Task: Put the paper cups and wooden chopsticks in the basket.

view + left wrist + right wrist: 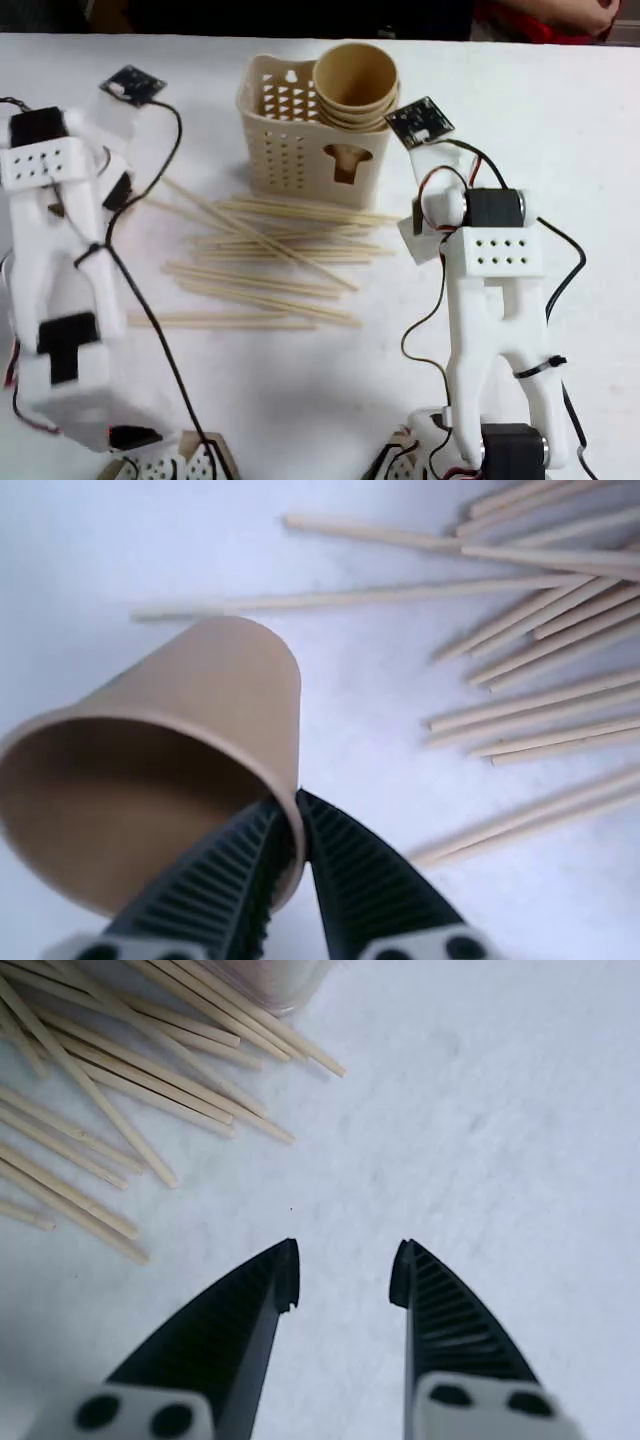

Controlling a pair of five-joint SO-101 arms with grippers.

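Note:
My left gripper (297, 805) is shut on the rim of a brown paper cup (190, 740), which is tilted on its side just over the table. Beside it, wooden chopsticks (540, 630) lie loose. In the high view the chopsticks (270, 260) are scattered mid-table in front of the cream basket (290, 150). A stack of paper cups (355, 80) stands in the basket's right end. My right gripper (343, 1275) is open over bare table with nothing between its fingers. Chopstick ends (150, 1070) and the basket's foot (280, 980) lie beyond it.
The left arm (60, 220) stands along the table's left side and the right arm (495, 260) to the right of the chopsticks. Black cables (160, 330) trail from both arms across the white table. Bare table lies right of the basket.

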